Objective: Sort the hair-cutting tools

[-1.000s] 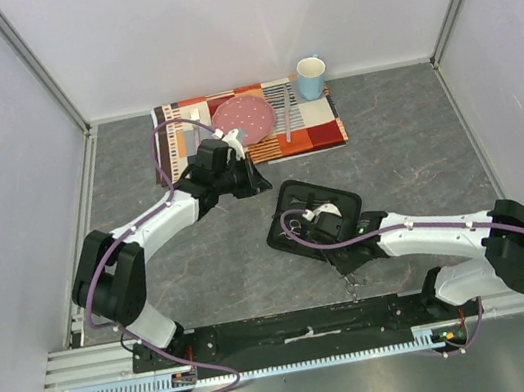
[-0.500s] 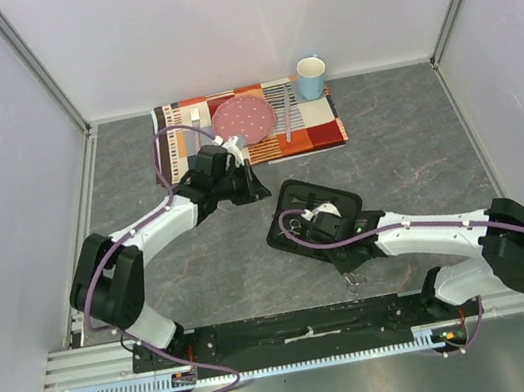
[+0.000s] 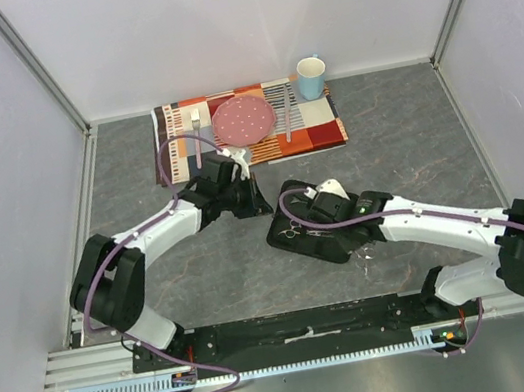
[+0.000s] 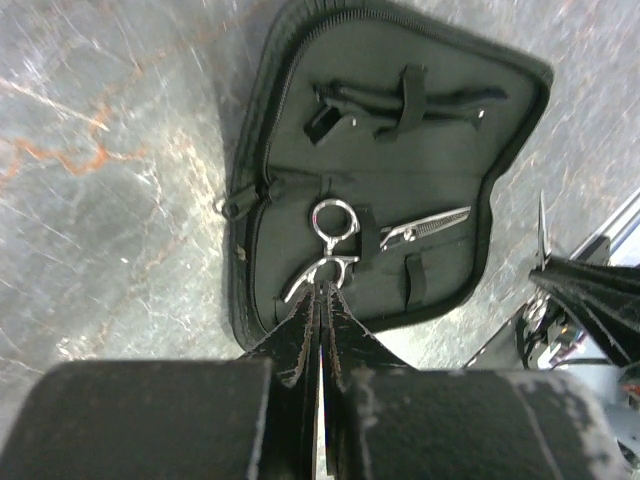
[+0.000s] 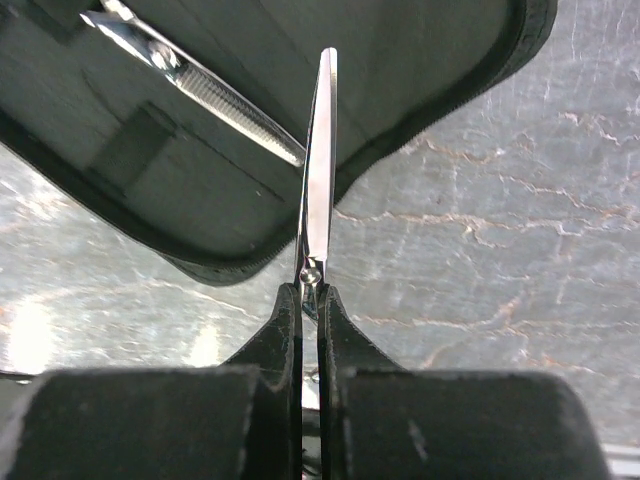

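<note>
"So where do the scissors stand?"

"Right tool [image 5: 310, 300] is clamped tight on one pair of silver scissors [image 5: 318, 160] at the pivot, blade pointing to 12 o'clock in its wrist view, just off the rim of the open black case [image 4: 520, 75]. A second pair [image 4: 400, 232] sits strapped inside, with black clips [image 4: 400, 100] at its 12 o'clock. Left tool [image 4: 322, 300] is fully closed and apparently empty, its tips by that pair's ring handles."

"How will they handle?"

"Likely light, stiff, slick steel with a sharp tip. The pivot looks like the surest hold. A pinch on the thin blade alone could let them swivel or slip."
</note>
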You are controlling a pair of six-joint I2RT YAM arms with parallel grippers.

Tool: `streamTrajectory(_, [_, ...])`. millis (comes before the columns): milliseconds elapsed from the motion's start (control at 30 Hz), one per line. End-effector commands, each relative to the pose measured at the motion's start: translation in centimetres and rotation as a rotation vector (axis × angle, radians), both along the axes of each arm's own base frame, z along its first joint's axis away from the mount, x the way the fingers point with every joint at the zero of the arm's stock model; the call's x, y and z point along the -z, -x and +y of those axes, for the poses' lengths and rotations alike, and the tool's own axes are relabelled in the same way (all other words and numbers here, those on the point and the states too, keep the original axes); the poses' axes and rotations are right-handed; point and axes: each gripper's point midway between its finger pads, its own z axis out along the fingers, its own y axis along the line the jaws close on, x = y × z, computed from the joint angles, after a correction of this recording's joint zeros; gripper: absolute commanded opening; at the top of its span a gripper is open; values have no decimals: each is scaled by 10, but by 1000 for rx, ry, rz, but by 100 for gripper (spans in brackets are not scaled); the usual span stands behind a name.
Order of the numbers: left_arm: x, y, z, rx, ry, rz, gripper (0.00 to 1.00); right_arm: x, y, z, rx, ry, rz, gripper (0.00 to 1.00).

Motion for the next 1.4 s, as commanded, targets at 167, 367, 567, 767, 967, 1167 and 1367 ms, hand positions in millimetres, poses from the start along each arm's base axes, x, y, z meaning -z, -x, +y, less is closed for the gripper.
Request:
streamTrajectory(167, [22,33,-9,80,-46,57,2,-23,-6,-5,-125,123,26,0])
streamTrajectory(367, [40,28,-13,54,-75,93,2,-26,-8,2,-140,119,38,0])
streamTrajectory(567, [63,10,-15,2,-133,116,2,-24,-3,2,-138,88,39,0])
streamTrajectory(767, [80,4,-9,-45,-189,130,2,-22,4,-3,-138,72,43,0])
streamTrajectory(967, [78,4,19,-128,-287,90,2,-22,7,0,-156,62,55,0])
streamTrajectory(1167, [75,4,44,-188,-341,71,2,-18,13,12,-241,76,95,0])
streamTrajectory(1367, [71,3,67,-224,-346,69,2,-14,23,28,-341,84,137,0])
